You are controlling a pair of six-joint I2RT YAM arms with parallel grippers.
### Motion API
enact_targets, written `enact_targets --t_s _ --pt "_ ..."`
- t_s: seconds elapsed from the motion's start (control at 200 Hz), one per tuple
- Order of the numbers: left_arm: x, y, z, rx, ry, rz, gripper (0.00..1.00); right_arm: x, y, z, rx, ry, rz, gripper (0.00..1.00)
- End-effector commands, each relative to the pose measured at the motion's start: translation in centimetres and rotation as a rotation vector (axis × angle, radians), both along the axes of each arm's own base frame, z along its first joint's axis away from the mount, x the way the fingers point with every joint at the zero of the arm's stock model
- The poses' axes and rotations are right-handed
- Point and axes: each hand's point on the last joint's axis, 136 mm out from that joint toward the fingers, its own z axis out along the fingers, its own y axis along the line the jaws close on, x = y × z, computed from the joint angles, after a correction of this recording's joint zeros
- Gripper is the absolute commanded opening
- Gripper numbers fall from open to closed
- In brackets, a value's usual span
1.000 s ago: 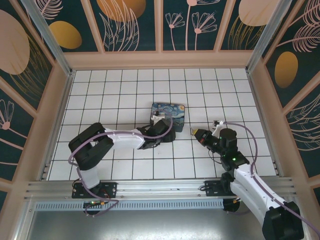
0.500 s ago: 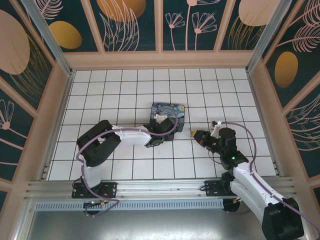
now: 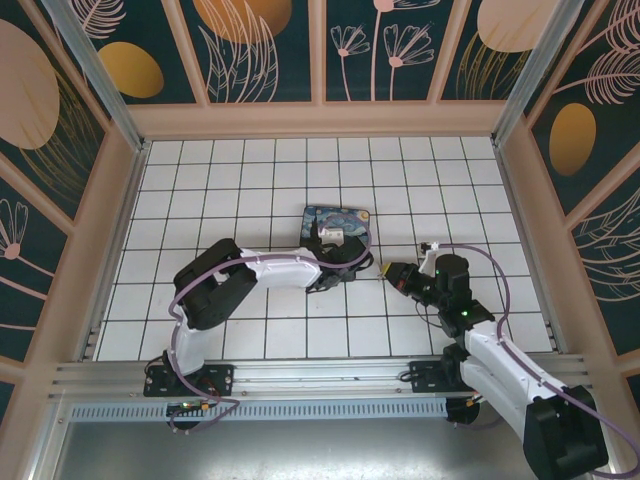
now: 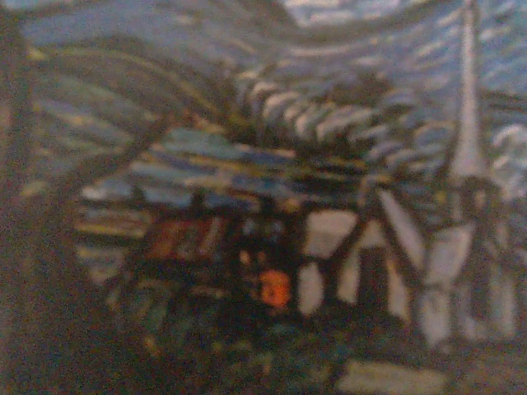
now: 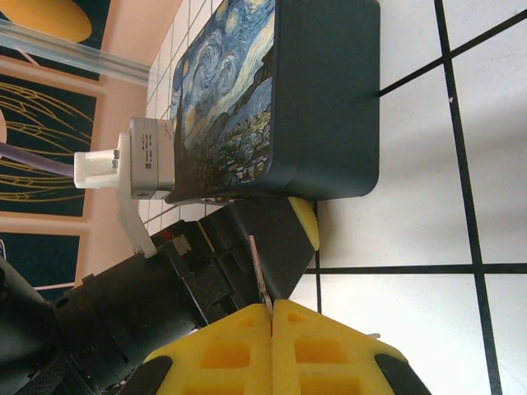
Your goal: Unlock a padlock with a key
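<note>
Step in hand: bringing key to lock, before insertion.

The right fingers [image 5: 247, 329] are pressed together, pinching the key [image 5: 258, 267]. Its thin silvery blade sticks out past the yellow pads, pointing at the left fingers [image 5: 303, 226]. In the top view the right fingers [image 3: 392, 270] sit just beside the tip of the left arm [image 3: 290, 270], near the front edge of the box [image 3: 335, 222].

One yellow-tipped left finger lies against the box's near side. I cannot tell whether the left fingers are spread or clamped. I also cannot tell where the padlock is. My guess is that it sits at the left fingers, hidden behind their black body. The left wrist view is a blurred close-up of the painted box lid [image 4: 329, 164], no help.

The next move calls for a fine approach: line the blade up with the keyhole, push straight in, then twist. The blade is thin and may slip or rotate in the pads.

Around: the blue swirl-painted box [image 5: 329, 99] on the white tiled surface [image 5: 412, 329], and the left arm's white camera block [image 5: 144, 164] over the lid.

In the way: the left finger tip lies directly ahead of the blade, with the box wall close beside it. There is little room to angle the key.
</note>
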Motion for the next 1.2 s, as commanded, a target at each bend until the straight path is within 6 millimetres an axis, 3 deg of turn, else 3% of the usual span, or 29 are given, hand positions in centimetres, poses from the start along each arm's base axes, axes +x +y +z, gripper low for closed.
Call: enact_targets --t_s 0.0,0.375,0.475,0.566,0.686,1.191 --pt "-0.3 3.1 -2.0 0.143 0.031 0.069 0.6 0.7 0.0 1.6 0.002 -0.072 0.005 0.0" --pt "-0.1 3.2 -1.3 0.16 0.024 0.057 0.4 0.3 -0.3 0.6 -0.012 -0.052 0.002 0.0" --pt "-0.2 3.0 -1.3 0.158 0.034 0.053 0.42 0.3 -0.1 0.6 -0.012 -0.052 0.01 0.0" --pt "-0.3 3.0 -0.9 0.17 0.043 0.049 0.54 0.3 0.0 0.4 -0.019 -0.043 0.022 0.0" --pt "0.0 4.0 0.2 0.213 0.021 0.074 0.61 0.4 0.0 0.1 -0.031 -0.046 0.023 0.0" --pt "0.6 2.6 0.0 0.217 0.028 0.051 0.49 0.5 0.4 0.0 -0.018 -0.06 0.047 0.0"
